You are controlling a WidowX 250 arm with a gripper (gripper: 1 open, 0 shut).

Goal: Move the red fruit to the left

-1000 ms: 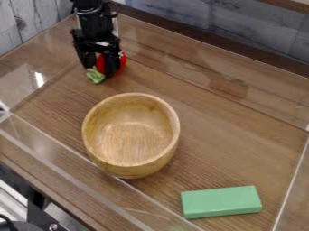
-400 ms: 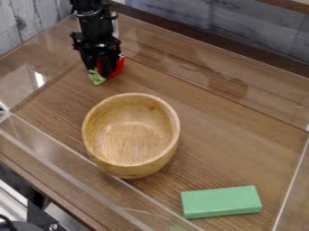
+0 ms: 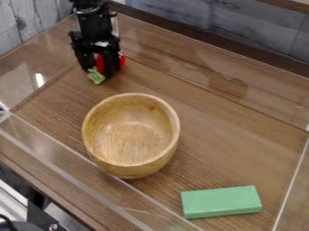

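Hovering over the far left of the wooden table (image 3: 229, 99), the gripper (image 3: 97, 63) points down with jaws spread, straddling the red fruit (image 3: 101, 67) lying there. The wooden bowl (image 3: 130, 133) sits nearer the middle, with a green block (image 3: 221, 200) at the near right.

The small red fruit (image 3: 105, 65), green leafy end toward the camera, seemingly rests on the wood at far left.

This looks like a robot test room, not a home. A wooden tabletop (image 3: 229, 99) has clear plastic walls (image 3: 72, 171) around it, like a play pen. A black robot arm (image 3: 92, 16) reaches down into it. Only toys sit there: a wooden bowl (image 3: 130, 133), a green block (image 3: 221, 201) and a small red fruit.
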